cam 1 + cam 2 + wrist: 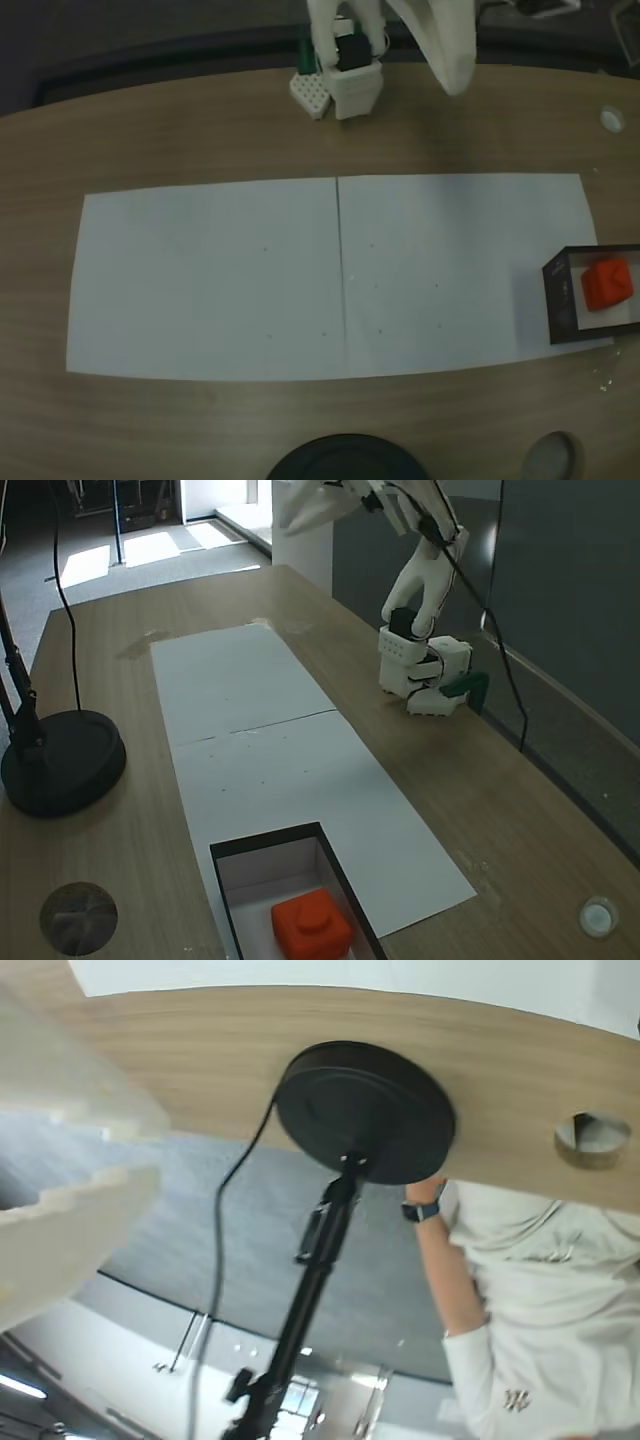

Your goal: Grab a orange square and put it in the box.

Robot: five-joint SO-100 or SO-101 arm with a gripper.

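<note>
You see the orange square (312,924) lying inside the box (232,908), with the white arm (424,590) raised well beyond the box.

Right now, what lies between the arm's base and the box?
In both fixed views, only the white paper sheets and bare table lie between the arm's base and the box.

The box (556,300) runs off the right edge in a fixed view, and off the bottom edge in the other, at the end of the white paper. The gripper (300,510) is cut by the top edge there, its fingers (60,1210) just a pale blur in the wrist view, so their gap can't be judged. The person (530,1300) is cropped.
</note>
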